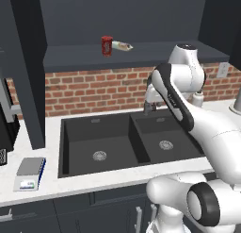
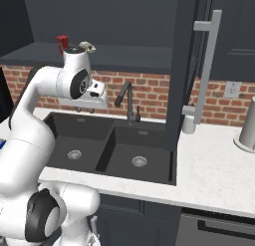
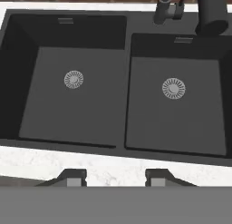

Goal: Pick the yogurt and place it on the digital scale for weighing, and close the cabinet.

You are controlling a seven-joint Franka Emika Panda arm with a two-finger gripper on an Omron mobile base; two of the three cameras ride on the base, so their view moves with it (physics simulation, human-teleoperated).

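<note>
Left base view: the yogurt (image 1: 107,45), a red cylindrical cup, stands upright with its long axis vertical on the open cabinet (image 1: 136,54) shelf, just beside a pale packet (image 1: 122,46). The flat rectangular digital scale (image 1: 30,172) lies on the speckled counter (image 1: 52,182) at near left. The gripper (image 3: 116,177), above the matte double sink (image 3: 81,82), is open and empty.

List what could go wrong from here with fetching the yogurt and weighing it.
1. The small red cylindrical yogurt cup stands right beside a pale wrapped packet on the dark cabinet shelf; reaching in may knock the packet off.
2. The small flat white digital scale sits near the counter's front edge, so a careless placement could push it off.
3. The carry likely crosses the black double sink; a slip drops the cup in.
</note>
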